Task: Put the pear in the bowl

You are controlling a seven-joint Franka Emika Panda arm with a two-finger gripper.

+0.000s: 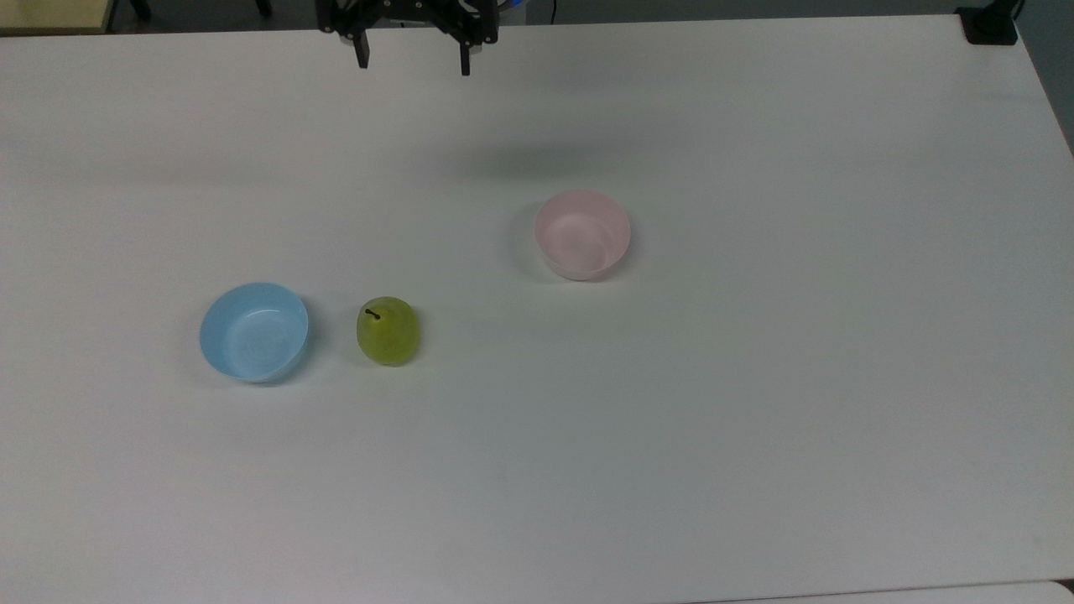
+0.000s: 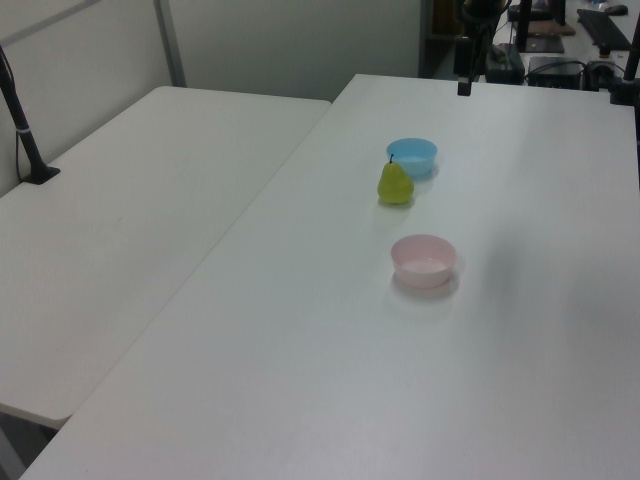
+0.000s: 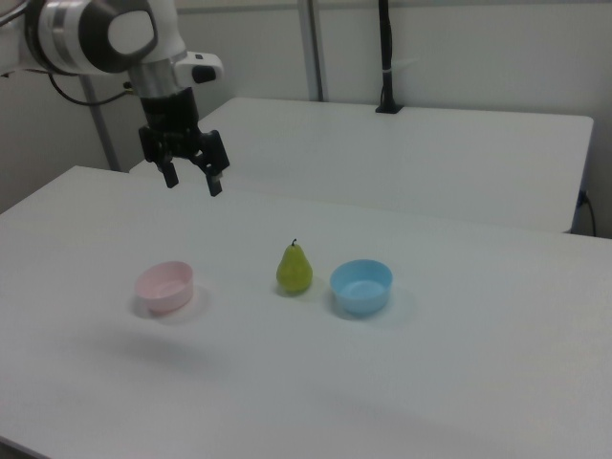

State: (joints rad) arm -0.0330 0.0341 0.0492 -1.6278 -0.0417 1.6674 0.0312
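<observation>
Yellow-green and smooth, our pear (image 1: pixel 388 330) stands upright with its short dark stem up, on the white table (image 1: pixel 755 419), just beside the light blue bowl (image 1: pixel 253 331). We hold our gripper (image 3: pixel 192 178) high, fingers spread apart, well away from the pink bowl (image 1: pixel 582 233).

Pear (image 1: pixel 388 330) between blue bowl (image 1: pixel 253 332), pink bowl (image 1: pixel 582 234)

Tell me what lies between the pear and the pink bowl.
Nothing. In the top view the stretch of white table between the pear and the pink bowl is bare; the blue bowl sits on the pear's other side.
</observation>
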